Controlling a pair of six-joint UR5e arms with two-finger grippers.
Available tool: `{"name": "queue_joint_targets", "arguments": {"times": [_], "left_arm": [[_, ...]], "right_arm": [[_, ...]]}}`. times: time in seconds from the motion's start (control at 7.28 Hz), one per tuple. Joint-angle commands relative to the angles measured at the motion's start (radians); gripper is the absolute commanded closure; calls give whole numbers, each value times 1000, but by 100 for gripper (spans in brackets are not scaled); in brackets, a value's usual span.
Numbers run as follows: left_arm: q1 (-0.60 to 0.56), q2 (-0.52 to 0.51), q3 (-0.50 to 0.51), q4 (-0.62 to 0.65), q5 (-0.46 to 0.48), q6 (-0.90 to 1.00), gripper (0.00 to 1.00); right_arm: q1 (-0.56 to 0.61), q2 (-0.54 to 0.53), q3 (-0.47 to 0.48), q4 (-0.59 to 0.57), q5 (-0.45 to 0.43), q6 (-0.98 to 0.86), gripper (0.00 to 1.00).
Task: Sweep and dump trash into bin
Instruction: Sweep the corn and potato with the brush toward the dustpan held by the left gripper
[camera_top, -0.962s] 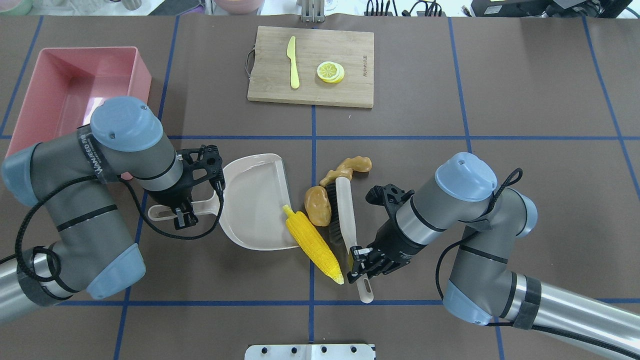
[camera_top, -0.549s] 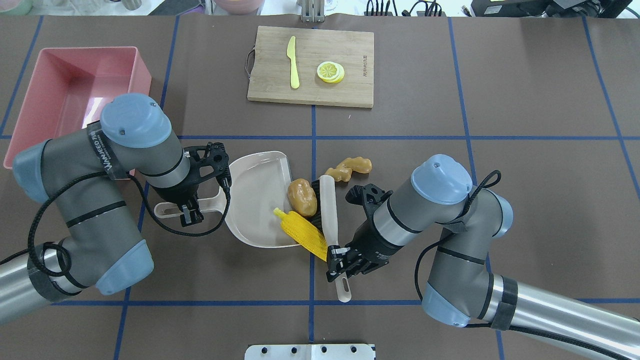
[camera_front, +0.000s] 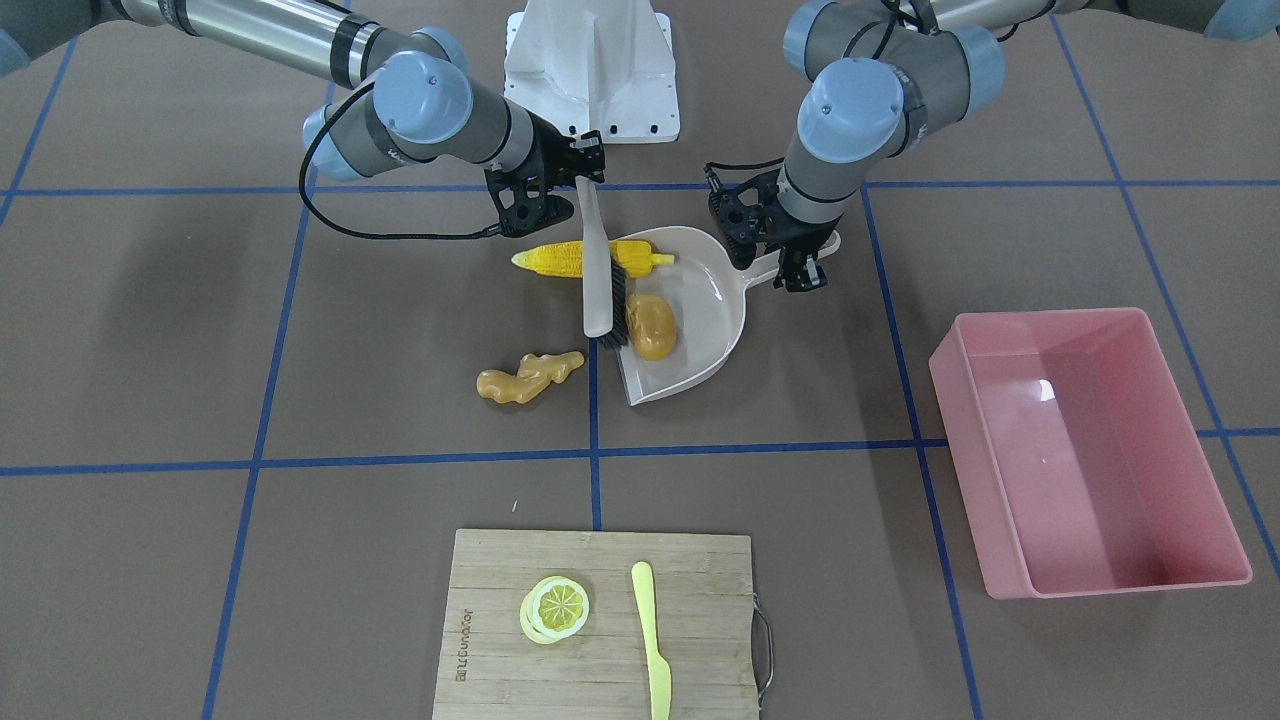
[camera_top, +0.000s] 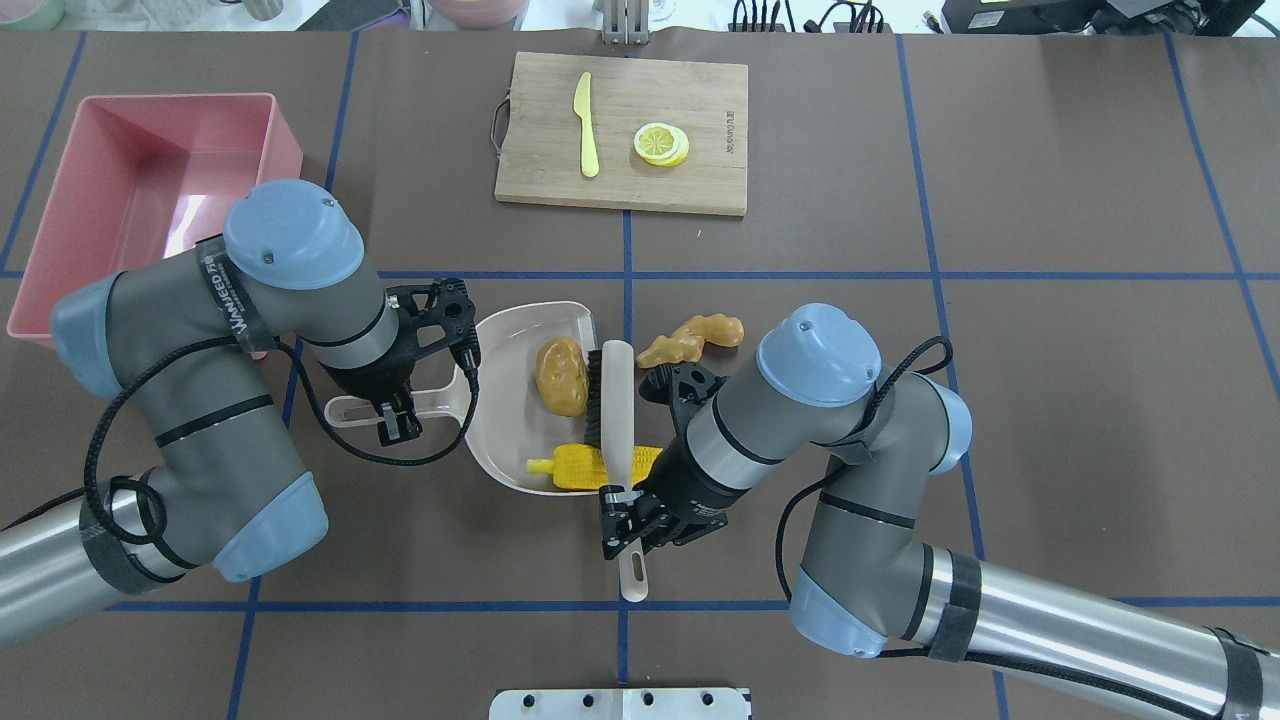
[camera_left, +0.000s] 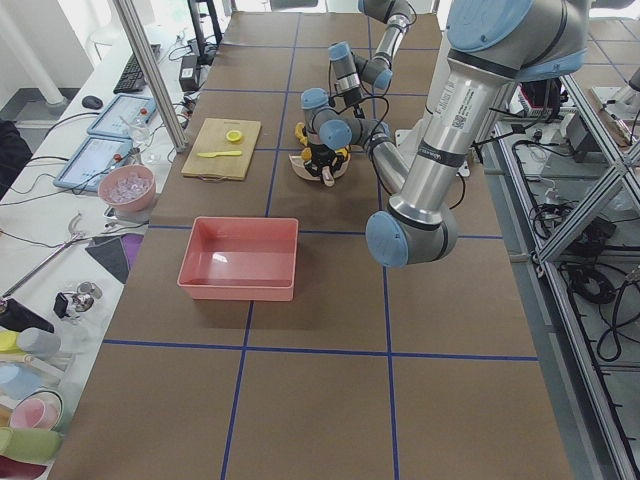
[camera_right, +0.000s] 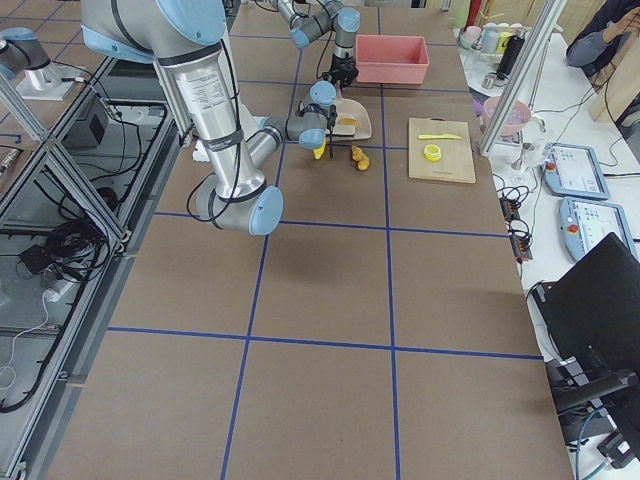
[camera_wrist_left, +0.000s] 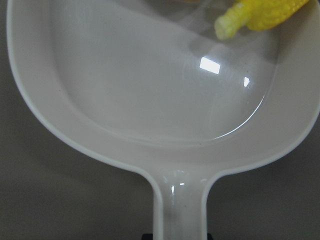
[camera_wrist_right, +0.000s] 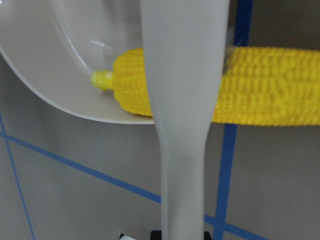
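Two of the three trash pieces have shifted in the last second. The potato (camera_top: 561, 376), which sat outside the mouth of the dustpan (camera_top: 505, 420), now lies inside it at the centre of the overhead view. The corn cob (camera_top: 570, 467) has swung crosswise and straddles the pan's lower lip, stalk end inside and the rest out on the surface (camera_top: 1000, 400). The brush (camera_top: 616, 400) has travelled leftward to the pan's mouth and lies across the cob. The ginger root (camera_top: 693, 338) stays behind, just right of the brush head and out of the bristles' path.

The right gripper (camera_top: 623, 522) has its jaws pinching the brush handle. The left gripper (camera_top: 397, 420) has its jaws pinching the dustpan handle, holding the pan flat. The bin (camera_top: 285, 140) waits in the upper left of the frame with nothing in it.

The sweep looks about half done. The cob probably needs another push, and the ginger a fresh stroke from further right.
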Motion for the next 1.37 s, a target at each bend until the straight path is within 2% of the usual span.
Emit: {"name": "queue_joint_targets", "arguments": {"times": [0.0, 0.27, 0.55, 0.82, 1.24], "left_arm": [[1, -12, 24, -1, 0, 0, 100], [1, -9, 24, -2, 0, 3, 100], [1, -9, 22, -2, 0, 3, 100], [1, -3, 22, -1, -1, 5, 100], [2, -3, 24, -1, -1, 5, 100]], "right_arm": [[-3, 27, 5, -40, -4, 14, 100], [9, 12, 52, -104, 5, 16, 100], [79, -8, 156, -244, 58, 5, 100], [174, -80, 207, -247, 132, -10, 100], [290, -201, 194, -252, 167, -276, 100]]}}
